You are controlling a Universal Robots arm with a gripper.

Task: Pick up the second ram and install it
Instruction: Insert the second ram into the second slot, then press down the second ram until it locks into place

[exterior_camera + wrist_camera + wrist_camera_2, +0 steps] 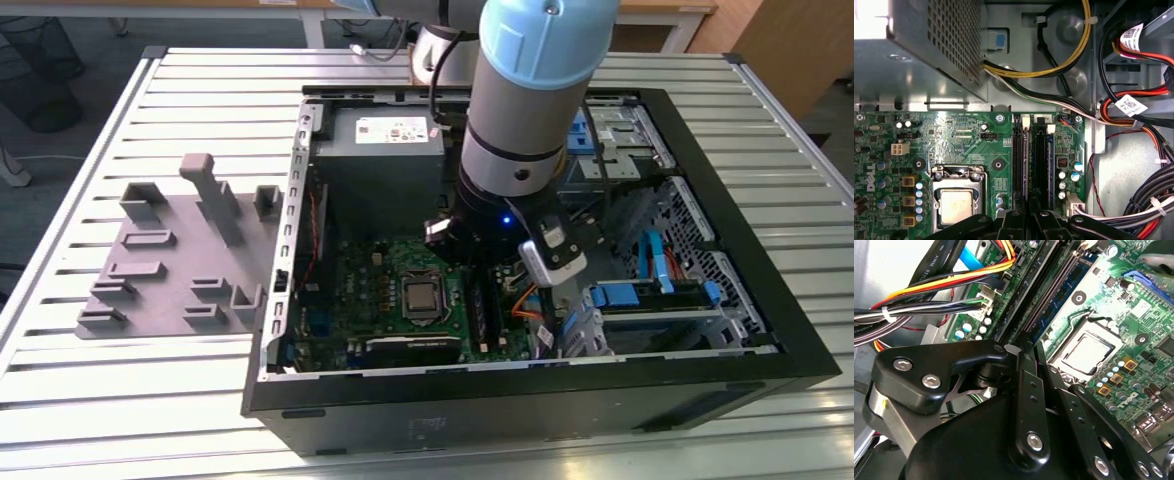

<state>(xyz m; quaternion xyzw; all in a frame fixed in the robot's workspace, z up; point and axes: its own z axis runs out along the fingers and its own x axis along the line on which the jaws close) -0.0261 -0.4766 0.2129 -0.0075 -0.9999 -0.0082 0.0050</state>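
The second ram (1066,292), a thin dark blue-green board, stands on edge along the memory slots of the green motherboard (954,135); in the first wrist view its blue face (1050,165) shows beside the black slots. My gripper (1026,346) sits low over one end of these slots, its black fingers drawn together on the stick's edge. The gripper (1029,216) also straddles the slot line in the first wrist view. In the exterior view my arm (527,120) reaches down into the open computer case, over the motherboard (387,290).
A silver processor socket (956,202) lies beside the slots. Bundled cables (929,295) run close on the other side. The power supply (380,150) and blue-tabbed drive bays (654,295) crowd the case. A grey tray (160,270) with upright blocks lies on the exterior view's left.
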